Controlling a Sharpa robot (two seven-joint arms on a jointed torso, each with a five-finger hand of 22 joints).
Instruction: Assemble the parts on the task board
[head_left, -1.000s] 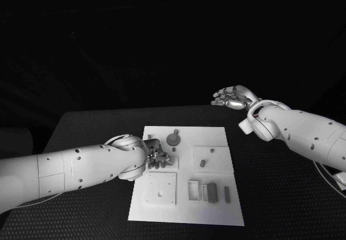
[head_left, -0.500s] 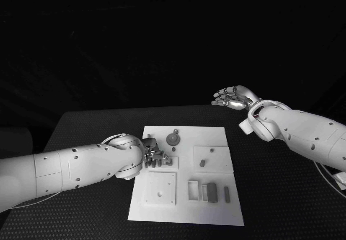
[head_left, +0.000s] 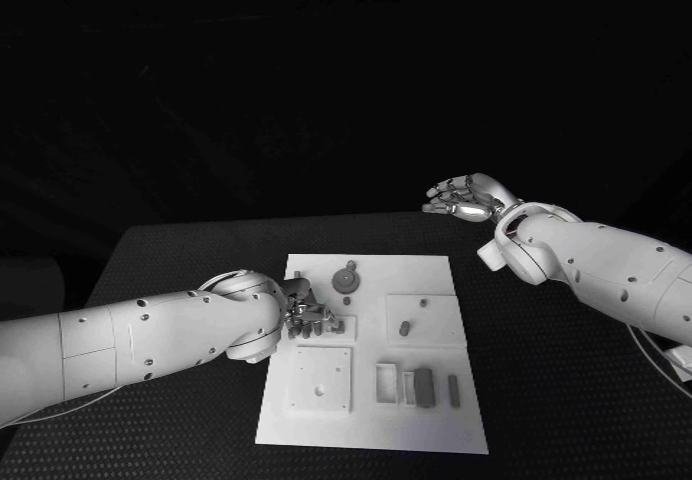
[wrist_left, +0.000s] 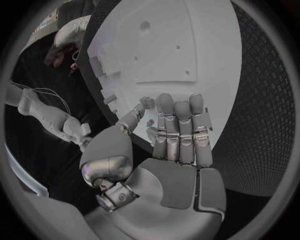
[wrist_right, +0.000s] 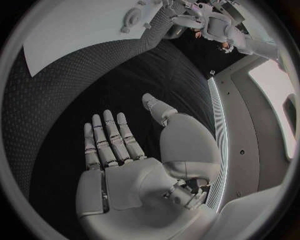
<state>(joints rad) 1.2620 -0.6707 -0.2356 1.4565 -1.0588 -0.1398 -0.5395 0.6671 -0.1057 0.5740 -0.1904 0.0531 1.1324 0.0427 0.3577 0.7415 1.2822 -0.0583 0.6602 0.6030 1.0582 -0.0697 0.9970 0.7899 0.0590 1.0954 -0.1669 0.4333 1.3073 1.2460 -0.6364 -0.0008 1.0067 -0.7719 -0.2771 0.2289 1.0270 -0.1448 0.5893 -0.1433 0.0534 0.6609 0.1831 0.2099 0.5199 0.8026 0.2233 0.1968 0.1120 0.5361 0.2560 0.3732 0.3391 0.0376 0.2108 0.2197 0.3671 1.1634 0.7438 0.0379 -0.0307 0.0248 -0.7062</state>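
Observation:
The white task board (head_left: 433, 270) lies mid-table. My left hand (head_left: 306, 312) hovers low over its left edge, fingers side by side and bent down toward the board (wrist_left: 156, 45). A small grey peg (wrist_left: 150, 122) sits between its thumb and fingers (wrist_left: 180, 125); whether it is pinched is unclear. A round gear-like part (head_left: 346, 279) lies just beyond that hand. A short peg (head_left: 405, 326) stands in the right square. My right hand (head_left: 464, 196) hangs raised past the board's far right corner, fingers (wrist_right: 106, 137) spread and holding nothing.
A raised square plate (head_left: 322, 378) sits at the board's near left. Beside it are a white frame (head_left: 388, 382), a dark block (head_left: 423, 385) and a thin bar (head_left: 453, 390). Black table (head_left: 562, 380) surrounds the board.
My left hand has drawn slightly left and back toward the board's edge. The right hand holds its place.

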